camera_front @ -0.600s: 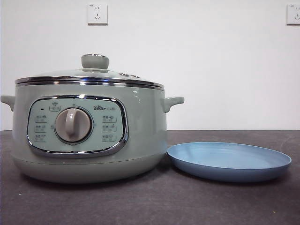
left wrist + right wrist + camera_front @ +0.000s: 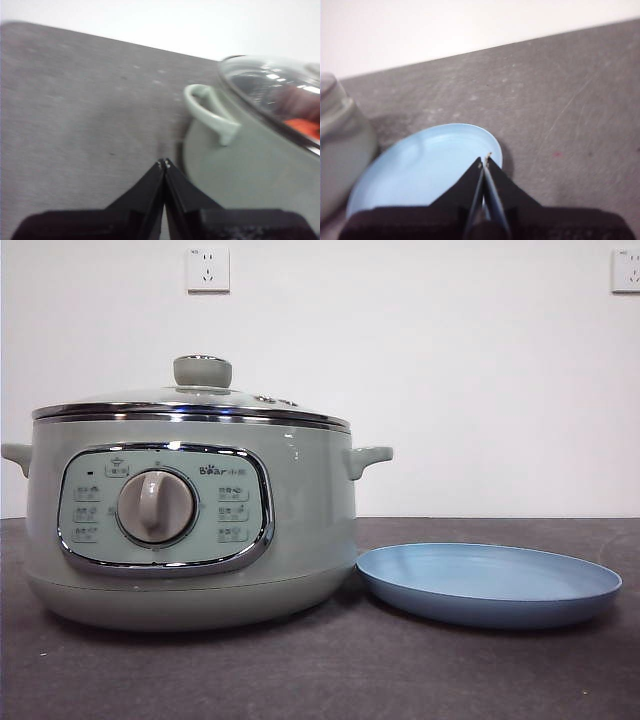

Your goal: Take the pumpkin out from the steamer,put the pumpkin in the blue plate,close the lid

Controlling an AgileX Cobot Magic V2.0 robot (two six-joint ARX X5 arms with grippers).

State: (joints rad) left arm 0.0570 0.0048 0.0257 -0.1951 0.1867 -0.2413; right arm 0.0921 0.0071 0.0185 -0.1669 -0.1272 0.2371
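Front view: we see the steamer (image 2: pixel 190 530) on the dark counter (image 2: pixel 320 670), the lid (image 2: pixel 195 400) on it, the blue plate (image 2: pixel 489 583) just beside it. Through the glass the pumpkin (image 2: pixel 304 127) shows orange inside. Our left gripper (image 2: pixel 164 163) hangs near a steamer handle, our right gripper (image 2: pixel 485 160) over the plate; both have jaws pressed together, holding nothing.

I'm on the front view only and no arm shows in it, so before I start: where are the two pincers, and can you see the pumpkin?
Observer: The left pincer is shut and empty, above the table beside the steamer, near one side handle.
Operator: And the right one?
Observer: The right pincer is shut too, holding nothing, over the edge of the blue plate.
Operator: Pumpkin?
Observer: The left wrist view shows an orange patch through the glass of the lid; that looks like the pumpkin inside the steamer, with the lid on.
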